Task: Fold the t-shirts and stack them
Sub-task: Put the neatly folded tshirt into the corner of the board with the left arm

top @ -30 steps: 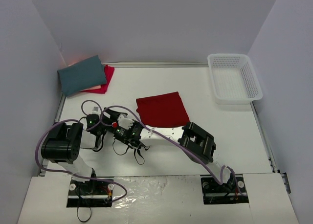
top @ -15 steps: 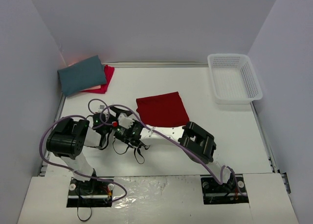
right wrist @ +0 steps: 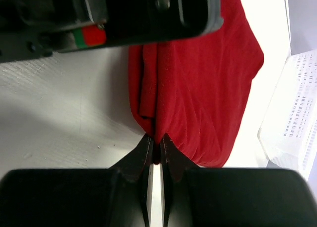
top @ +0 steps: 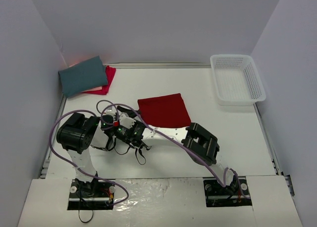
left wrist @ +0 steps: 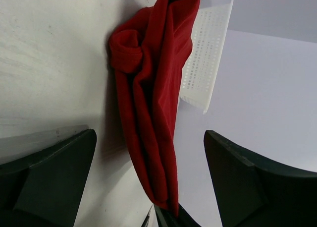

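Shirt (right wrist: pixel 198 88) edge in right jaws

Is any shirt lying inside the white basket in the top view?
No, the white basket shows only its bare mesh floor; the deep red shirt lies well outside it.

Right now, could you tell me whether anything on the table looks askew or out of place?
The deep red folded cloth t-shirt mid-table has a rolled lump at one edge. The folded slate-teal t-shirt lies skewed over the pinkish-red one.
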Robot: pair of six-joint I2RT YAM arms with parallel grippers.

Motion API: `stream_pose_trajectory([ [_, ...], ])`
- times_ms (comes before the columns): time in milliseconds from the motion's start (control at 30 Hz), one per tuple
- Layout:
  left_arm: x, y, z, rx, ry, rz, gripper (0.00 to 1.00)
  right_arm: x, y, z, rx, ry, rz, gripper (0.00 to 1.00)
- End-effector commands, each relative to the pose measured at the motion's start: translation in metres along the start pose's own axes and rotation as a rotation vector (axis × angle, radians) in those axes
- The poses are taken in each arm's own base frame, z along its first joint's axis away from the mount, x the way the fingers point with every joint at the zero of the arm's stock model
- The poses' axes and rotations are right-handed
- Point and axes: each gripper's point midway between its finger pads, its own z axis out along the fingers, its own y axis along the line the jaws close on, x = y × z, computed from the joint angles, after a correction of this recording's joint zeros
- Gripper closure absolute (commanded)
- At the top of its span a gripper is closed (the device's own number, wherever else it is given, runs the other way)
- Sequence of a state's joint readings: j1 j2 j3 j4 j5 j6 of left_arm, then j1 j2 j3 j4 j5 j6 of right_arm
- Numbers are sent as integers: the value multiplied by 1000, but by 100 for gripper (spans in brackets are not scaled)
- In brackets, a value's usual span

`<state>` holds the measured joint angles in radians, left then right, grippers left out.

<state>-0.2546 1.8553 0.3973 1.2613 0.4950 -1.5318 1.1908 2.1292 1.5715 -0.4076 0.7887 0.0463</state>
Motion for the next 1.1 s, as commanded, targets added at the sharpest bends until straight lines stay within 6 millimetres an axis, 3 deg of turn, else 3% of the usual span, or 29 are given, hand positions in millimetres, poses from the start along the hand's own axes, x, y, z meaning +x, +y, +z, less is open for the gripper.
stream_pose_trajectory([
  [0, 8, 15, 5, -63, 1, -5, 10, -26, -31, -22, 14, -62, 100, 100],
  [567, 24, 24, 21, -43, 20, -19, 9, -29, -31, -24, 7, -68, 121, 100],
  [1067, 47, 19, 29, -33, 51, -10, 9, -34, -37, -25, 10, -78, 159, 100],
])
